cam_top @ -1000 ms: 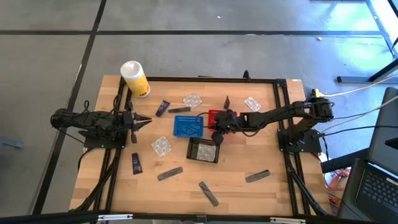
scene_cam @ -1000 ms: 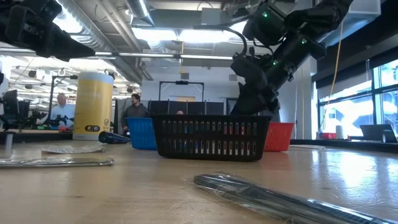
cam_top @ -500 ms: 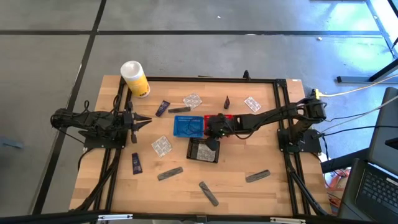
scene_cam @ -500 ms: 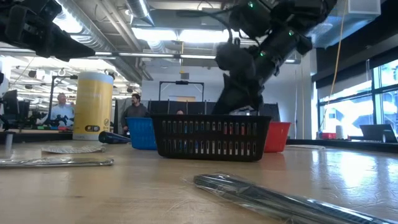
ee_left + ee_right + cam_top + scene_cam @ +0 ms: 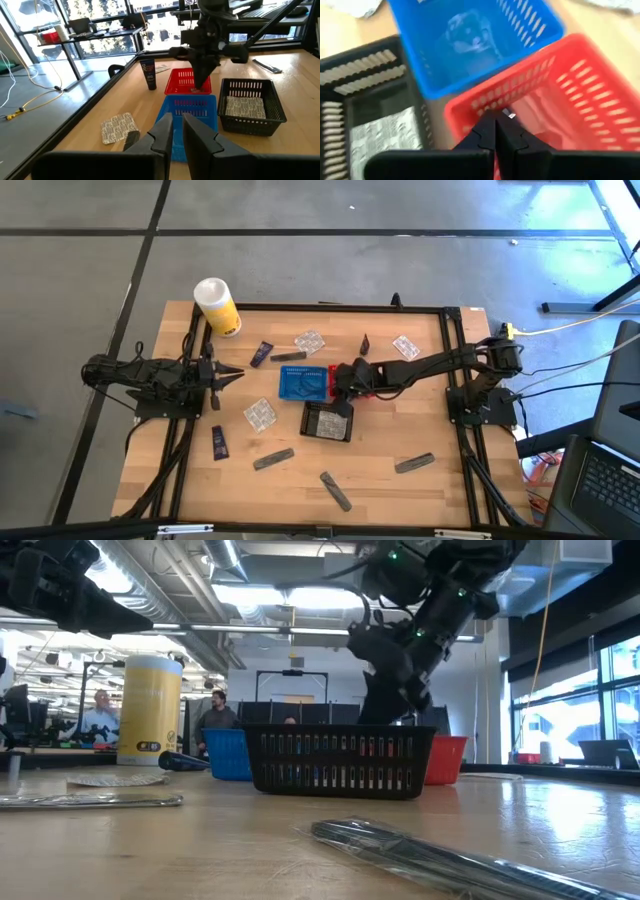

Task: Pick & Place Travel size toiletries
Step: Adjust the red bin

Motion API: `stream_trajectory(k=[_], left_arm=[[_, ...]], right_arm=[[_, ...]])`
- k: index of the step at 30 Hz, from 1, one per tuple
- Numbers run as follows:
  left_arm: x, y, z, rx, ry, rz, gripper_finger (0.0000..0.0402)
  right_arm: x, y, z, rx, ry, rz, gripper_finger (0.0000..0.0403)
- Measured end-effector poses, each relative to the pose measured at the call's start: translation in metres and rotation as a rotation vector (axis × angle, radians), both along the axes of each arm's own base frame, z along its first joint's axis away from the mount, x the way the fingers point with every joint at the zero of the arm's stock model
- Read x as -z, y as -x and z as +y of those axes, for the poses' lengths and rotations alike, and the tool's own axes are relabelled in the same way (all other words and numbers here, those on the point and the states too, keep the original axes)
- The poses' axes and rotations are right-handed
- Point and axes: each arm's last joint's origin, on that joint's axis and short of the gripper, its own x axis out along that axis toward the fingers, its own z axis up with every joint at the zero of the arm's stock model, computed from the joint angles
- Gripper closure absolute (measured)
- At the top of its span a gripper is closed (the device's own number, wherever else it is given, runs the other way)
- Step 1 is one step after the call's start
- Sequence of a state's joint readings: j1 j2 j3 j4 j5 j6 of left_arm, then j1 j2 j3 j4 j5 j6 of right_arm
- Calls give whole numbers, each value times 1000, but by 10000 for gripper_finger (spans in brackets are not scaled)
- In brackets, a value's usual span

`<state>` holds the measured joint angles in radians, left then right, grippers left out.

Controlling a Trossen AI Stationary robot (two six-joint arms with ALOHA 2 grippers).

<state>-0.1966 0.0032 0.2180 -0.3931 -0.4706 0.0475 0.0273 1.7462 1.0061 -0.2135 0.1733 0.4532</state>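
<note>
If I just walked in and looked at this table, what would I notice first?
Probably the right gripper, shut, stretched to the table's middle above three little baskets: the blue basket, the red basket and the black basket, which holds a pale printed packet. Next, the tall white-and-yellow canister at a far corner. The left gripper waits at the left side.

Smooth pale wood table (image 5: 390, 490) carries 3 glossy plastic mesh baskets (image 5: 302, 383) and crinkly clear packets (image 5: 260, 414).
</note>
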Motion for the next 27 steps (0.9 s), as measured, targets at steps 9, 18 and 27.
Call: stream_trajectory(k=[9, 18, 27], left_arm=[[0, 0, 0, 0, 0, 1, 364], [0, 0, 0, -1, 0, 0, 366], [0, 0, 0, 0, 0, 0, 364]], right_arm=[[6, -5, 9, -61, -78, -15, 403], [-22, -9, 8, -94, -12, -78, 403], [-51, 27, 38, -83, 82, 147, 403]])
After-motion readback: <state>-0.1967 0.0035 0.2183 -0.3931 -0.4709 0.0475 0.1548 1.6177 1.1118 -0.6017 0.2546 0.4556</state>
